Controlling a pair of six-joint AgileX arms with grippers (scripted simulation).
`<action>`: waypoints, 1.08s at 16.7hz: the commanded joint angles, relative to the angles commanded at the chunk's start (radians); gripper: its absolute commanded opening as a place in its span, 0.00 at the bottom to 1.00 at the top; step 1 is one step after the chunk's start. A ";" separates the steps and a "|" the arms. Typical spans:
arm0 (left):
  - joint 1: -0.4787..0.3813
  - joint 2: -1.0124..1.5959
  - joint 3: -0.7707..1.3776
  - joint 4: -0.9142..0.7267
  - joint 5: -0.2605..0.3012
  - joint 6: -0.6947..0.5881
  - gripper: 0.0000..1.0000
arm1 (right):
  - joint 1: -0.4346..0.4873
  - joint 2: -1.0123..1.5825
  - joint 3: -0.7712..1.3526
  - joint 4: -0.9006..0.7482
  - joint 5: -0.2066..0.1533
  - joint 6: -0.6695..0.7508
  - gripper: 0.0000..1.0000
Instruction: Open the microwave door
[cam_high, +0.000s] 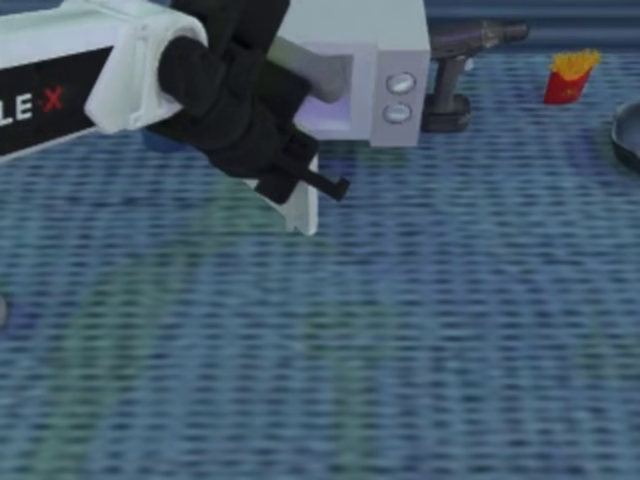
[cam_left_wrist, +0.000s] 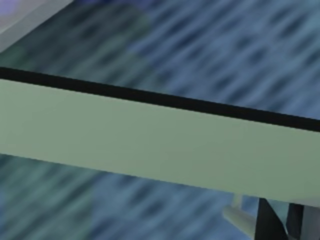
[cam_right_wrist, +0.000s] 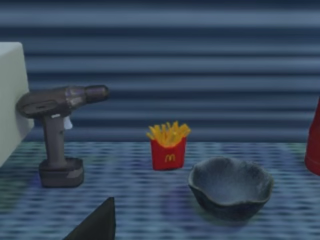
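Left gripper (cam_high: 318, 178), upper centre of frame, at the microwave door's (cam_high: 306, 208) edge; door swung open from the microwave (cam_high: 385, 60).

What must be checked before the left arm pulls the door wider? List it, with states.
1. Microwave door off its frame: ok, swung out, cavity showing.
2. Left gripper at the door's free edge: ok, top view shows it there.
3. Hold on the door: cannot tell, contact is hidden.
4. Drill outside the door's swing: ok, it stands right of the microwave.
5. Right arm out of the way: ok, absent from the top view.
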 joint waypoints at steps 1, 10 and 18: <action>0.001 -0.001 -0.001 0.000 0.001 0.003 0.00 | 0.000 0.000 0.000 0.000 0.000 0.000 1.00; 0.064 -0.058 -0.064 -0.009 0.086 0.167 0.00 | 0.000 0.000 0.000 0.000 0.000 0.000 1.00; 0.064 -0.058 -0.064 -0.009 0.086 0.167 0.00 | 0.000 0.000 0.000 0.000 0.000 0.000 1.00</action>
